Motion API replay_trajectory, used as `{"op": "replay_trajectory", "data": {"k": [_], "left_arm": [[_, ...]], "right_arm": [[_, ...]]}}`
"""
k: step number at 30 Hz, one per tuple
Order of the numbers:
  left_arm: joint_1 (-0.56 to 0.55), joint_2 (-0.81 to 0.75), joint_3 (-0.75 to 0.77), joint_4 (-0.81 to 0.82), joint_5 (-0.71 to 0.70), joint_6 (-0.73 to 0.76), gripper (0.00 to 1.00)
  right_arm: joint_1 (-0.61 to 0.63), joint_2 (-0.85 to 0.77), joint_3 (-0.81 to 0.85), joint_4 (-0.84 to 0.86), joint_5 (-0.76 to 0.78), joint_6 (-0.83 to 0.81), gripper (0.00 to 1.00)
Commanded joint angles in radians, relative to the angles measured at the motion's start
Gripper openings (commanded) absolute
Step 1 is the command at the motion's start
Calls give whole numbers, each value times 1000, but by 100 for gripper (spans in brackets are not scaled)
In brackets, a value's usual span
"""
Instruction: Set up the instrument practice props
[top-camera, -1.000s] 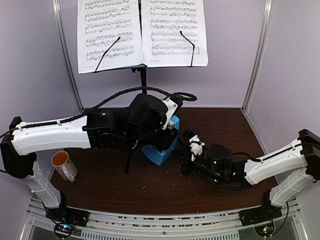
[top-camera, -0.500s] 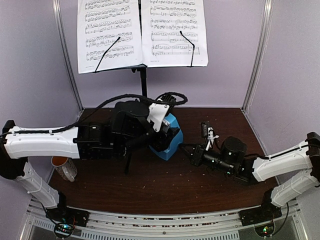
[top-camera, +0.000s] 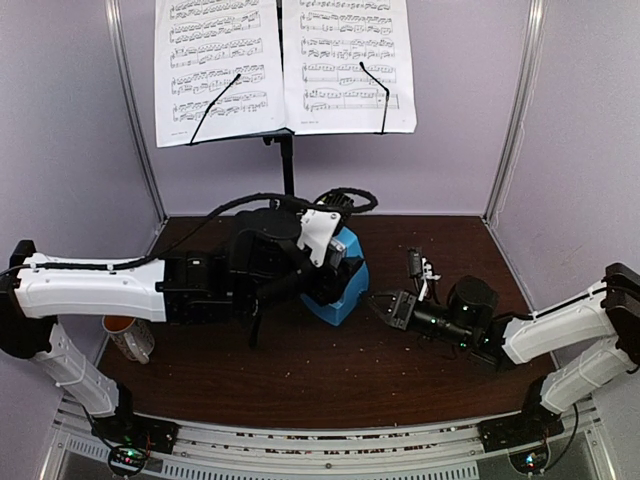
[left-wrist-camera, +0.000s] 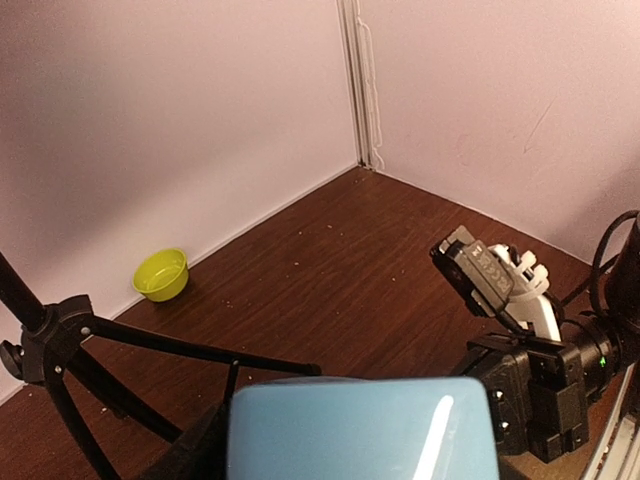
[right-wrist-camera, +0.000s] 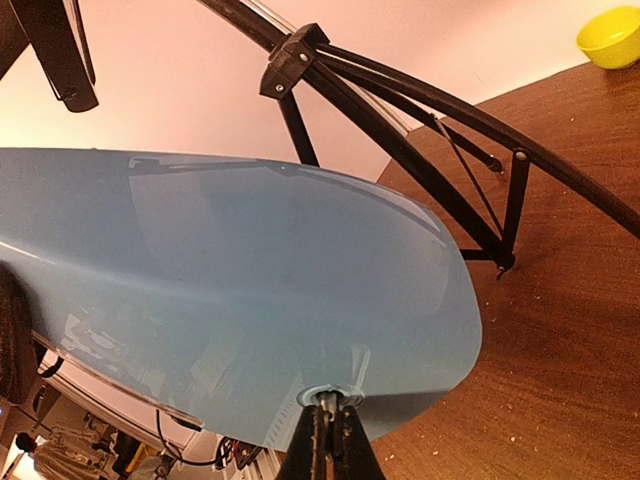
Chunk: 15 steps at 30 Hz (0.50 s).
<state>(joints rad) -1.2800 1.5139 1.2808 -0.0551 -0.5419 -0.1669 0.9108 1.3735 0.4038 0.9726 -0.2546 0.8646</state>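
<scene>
Lilac walls close off a dark wooden desk (top-camera: 330, 385) scattered with crumbs. At the top of the overhead view the music stand (top-camera: 288, 165) is upright on its tripod at the back. Two sheet-music pages (top-camera: 220, 70) lie open on it, pinned by its two wire holders, so that part of the setup looks finished.

What remains is the metronome (top-camera: 350, 282), the small blue pyramid at centre frame, just in front of the stand's legs. The left hand (top-camera: 326, 272) reaches in from the left and is clasped around its body from above. Its own camera shows the blue top filling the bottom edge of the view, right where its fingers would meet. That grip seems meant to steady the metronome while the other arm works on it.

The right hand (top-camera: 378, 300) comes in low from the right, clenched tight, its tips (right-wrist-camera: 308, 458) pointing at the metronome's front. Its wrist view shows those tips against a small round fitting at the edge of the glossy cover. Whether they pinch it or only touch it I cannot tell. My reading is that the cover is to be opened or pulled off, hence one hand bracing and the other at the catch.

A white-and-orange mug (top-camera: 128, 335) at lower left and a lime-green bowl (left-wrist-camera: 162, 274) by the wall are well apart from this.
</scene>
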Motion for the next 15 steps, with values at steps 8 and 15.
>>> {"op": "replay_trajectory", "data": {"k": [8,15], "left_arm": [[45,54,8,180,22,2,13],[104,122,-8,181,134,-51,13]], "right_arm": [[-10,16,-22,113,-35,67,1],[-13,-126,-55,-218,5,-133,54]]}}
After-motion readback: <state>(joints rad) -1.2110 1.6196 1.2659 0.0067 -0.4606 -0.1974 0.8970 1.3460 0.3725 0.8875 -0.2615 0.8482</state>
